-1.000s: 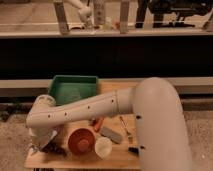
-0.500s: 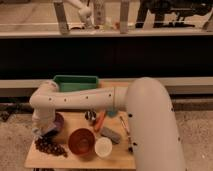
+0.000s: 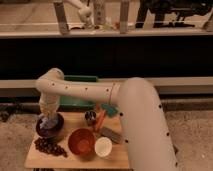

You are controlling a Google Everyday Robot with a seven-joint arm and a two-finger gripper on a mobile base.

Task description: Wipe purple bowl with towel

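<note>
A low table of light wood (image 3: 33, 160) stands nearest, its front edge close to the bottom of the view. On its front left lies a dark bunch of small round pieces, grapes by the look (image 3: 50, 147). Just right of it sits a round orange bowl (image 3: 81, 142), and touching or nearly touching that, a small white cup (image 3: 103, 147). A grey oblong block (image 3: 113, 134) lies a little behind the cup.

The round, dark purple bowl (image 3: 42, 132) stands at the table's left side, behind the bunch and left of the orange bowl. A pale, bluish-white towel (image 3: 50, 122) hangs down into it from above. The gripper (image 3: 49, 117) is right over the purple bowl, at the top of the towel; it is clamped on the cloth.

Mid-table stand a small dark cup (image 3: 90, 118), a slim orange stick (image 3: 100, 121) leaning beside it, and a teal scrap (image 3: 112, 110) further back. A green rectangular plastic tray (image 3: 82, 79) lies at the far edge of the table.

The thick white robot arm (image 3: 90, 91) with black dots sweeps from the big shoulder on the right, across the tray, then bends down to the bowl.

Beyond runs a black wall panel (image 3: 125, 55), with pale railing posts (image 3: 62, 17) above it
</note>
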